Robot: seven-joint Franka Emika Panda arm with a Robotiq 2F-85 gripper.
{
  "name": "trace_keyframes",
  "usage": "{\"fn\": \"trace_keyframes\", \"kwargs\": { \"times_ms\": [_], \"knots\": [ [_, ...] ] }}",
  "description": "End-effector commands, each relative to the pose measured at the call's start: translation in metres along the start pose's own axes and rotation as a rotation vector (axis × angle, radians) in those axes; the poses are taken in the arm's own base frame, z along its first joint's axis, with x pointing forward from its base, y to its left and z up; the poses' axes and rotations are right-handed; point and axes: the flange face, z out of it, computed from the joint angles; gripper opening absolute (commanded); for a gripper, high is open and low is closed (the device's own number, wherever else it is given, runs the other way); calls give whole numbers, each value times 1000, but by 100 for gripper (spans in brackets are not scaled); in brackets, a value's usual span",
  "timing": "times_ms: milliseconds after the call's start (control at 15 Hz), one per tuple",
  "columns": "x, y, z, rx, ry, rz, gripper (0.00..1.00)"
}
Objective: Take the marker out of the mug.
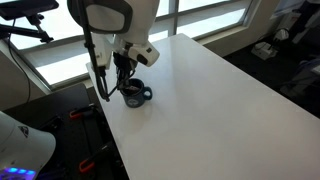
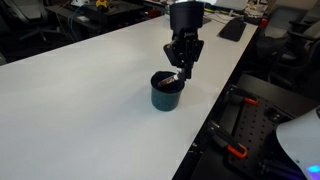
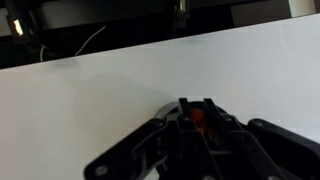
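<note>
In an exterior view the mug [image 1: 137,96] stands left of centre near the left edge of the white table [image 1: 220,100], with the gripper [image 1: 124,80] reaching down just over its rim. In an exterior view from the opposite side, the mug [image 2: 165,97] sits in mid-frame and the narrowed fingers meet over its mouth around the marker [image 2: 174,77]. In the wrist view, at lower centre, the two fingers [image 3: 183,106] are nearly closed, pinching the marker's reddish end between them.
</note>
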Motion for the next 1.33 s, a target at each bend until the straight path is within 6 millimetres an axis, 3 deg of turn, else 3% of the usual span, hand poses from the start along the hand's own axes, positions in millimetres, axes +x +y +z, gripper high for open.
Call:
{"fn": "trace_keyframes", "kwargs": {
  "times_ms": [0,400,533,667,800,933,1267],
  "knots": [
    [-16,-17,-32,-9,2,-64,5],
    [-34,-26,-107,-12,55,-130,5],
    [-33,-22,-131,-60,181,-136,5],
    [-27,-10,-140,-132,286,-146,5],
    [-20,5,-141,-184,371,-149,5],
    [-10,26,-131,-233,439,-147,5],
    [12,89,-76,-320,536,-123,5]
  ]
}}
